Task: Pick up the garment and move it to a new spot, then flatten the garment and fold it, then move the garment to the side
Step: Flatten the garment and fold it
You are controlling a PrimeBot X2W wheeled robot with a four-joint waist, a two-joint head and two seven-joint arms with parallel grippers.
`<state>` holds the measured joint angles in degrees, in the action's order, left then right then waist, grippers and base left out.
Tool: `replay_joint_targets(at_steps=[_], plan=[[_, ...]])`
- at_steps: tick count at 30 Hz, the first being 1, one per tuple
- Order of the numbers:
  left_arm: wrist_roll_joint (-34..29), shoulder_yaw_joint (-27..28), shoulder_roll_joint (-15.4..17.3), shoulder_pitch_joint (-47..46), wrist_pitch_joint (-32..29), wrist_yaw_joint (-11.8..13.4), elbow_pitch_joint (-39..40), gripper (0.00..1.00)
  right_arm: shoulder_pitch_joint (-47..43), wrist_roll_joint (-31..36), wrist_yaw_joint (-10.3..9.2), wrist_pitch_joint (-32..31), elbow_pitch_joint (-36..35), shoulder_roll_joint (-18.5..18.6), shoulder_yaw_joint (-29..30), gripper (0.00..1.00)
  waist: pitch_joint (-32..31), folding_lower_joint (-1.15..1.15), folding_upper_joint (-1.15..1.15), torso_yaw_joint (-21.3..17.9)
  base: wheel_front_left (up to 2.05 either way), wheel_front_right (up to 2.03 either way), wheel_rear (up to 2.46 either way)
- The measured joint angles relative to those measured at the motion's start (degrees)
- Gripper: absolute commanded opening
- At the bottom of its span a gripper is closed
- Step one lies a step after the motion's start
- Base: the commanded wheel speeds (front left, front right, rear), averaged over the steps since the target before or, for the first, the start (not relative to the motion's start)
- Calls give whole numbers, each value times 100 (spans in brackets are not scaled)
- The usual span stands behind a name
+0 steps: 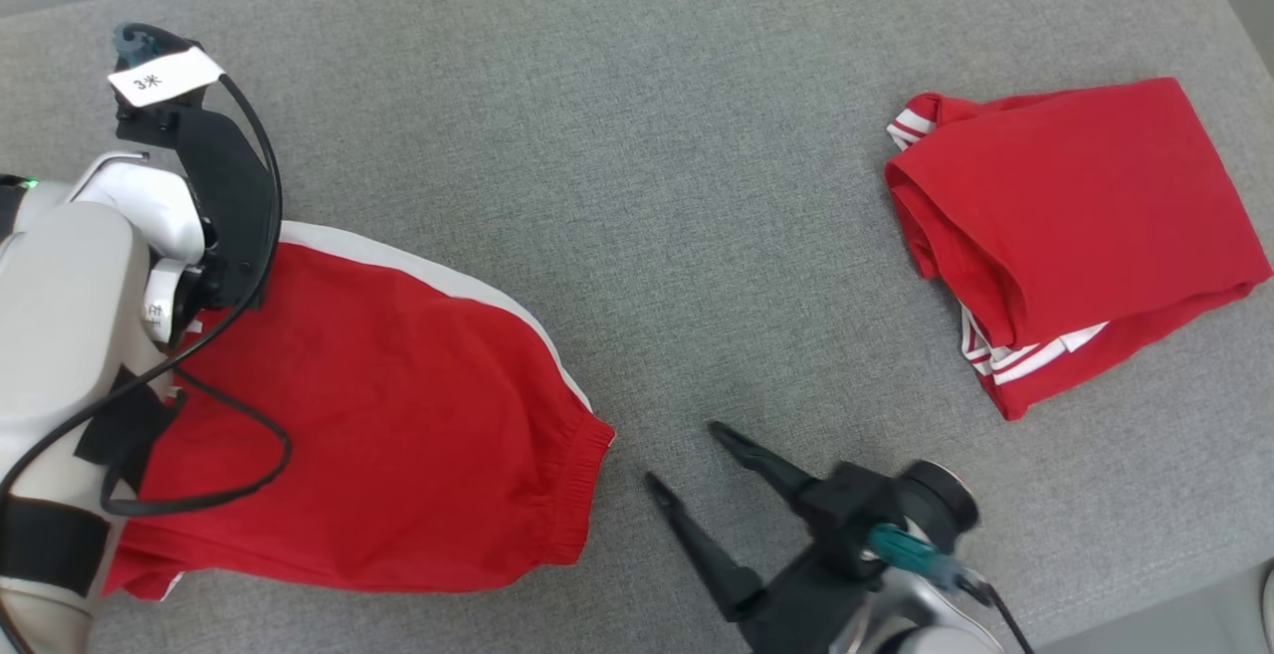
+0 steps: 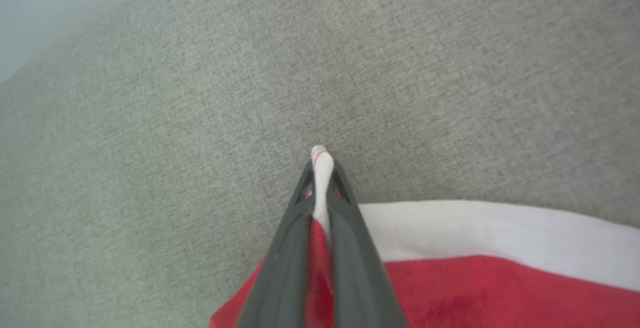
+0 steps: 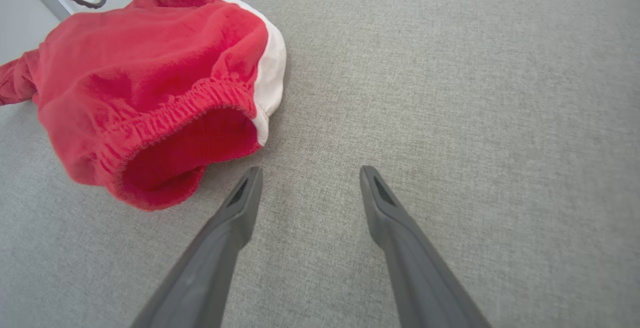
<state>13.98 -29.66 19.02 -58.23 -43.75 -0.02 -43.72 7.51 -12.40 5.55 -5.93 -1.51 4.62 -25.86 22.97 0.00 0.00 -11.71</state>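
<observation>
Grey woven surface bears red shorts; left jaws pinch them, right jaws spread.

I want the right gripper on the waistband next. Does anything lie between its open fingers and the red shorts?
Nothing visible does: bare grey table separates the right gripper from the waistband of the red shorts. The folded red garment lies to the right, outside that path.

Bright, even light, faint shadows; left tool blurs near the lens.
</observation>
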Motion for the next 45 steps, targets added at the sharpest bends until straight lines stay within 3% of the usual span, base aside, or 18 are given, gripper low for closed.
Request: replay_joint_targets(at_steps=[6,20,22,25,27,33,35,36,37,45], plan=[[64,-9,-113,17,46,4,-26,0,561,326,52,-374,275,-9,-479,100,-22,0,0,55,0,0,0],[125,-11,-360,-6,232,-1,-153,0,966,387,77,-524,747,4,-567,98,-10,0,0,285,0,0,0],[126,-10,-371,-14,274,-1,-164,0,1040,383,97,-524,818,0,-588,53,2,0,0,314,0,0,0],[134,-11,-400,-58,304,-4,-183,0,1150,375,100,-515,892,-7,-588,26,29,0,0,355,0,0,0],[159,-10,-402,-72,341,-5,-194,0,1218,368,100,-490,913,-11,-555,0,45,0,0,373,0,0,0],[177,32,-408,-87,424,-5,-237,0,1310,338,92,-361,1047,-24,-532,0,73,0,0,411,0,0,0],[177,43,-415,-94,454,-5,-267,0,1310,336,91,-344,1063,-25,-520,5,80,0,0,422,0,0,0],[178,47,-424,-101,455,-5,-285,0,1310,336,91,-331,1070,-25,-517,66,82,0,0,428,0,0,0],[180,51,-434,-108,461,-5,-300,0,1309,336,91,-315,1078,-25,-517,100,84,0,0,433,0,0,0],[211,55,-456,-119,549,-7,-386,0,1293,287,94,-313,970,70,-576,100,74,0,0,465,0,0,0]])
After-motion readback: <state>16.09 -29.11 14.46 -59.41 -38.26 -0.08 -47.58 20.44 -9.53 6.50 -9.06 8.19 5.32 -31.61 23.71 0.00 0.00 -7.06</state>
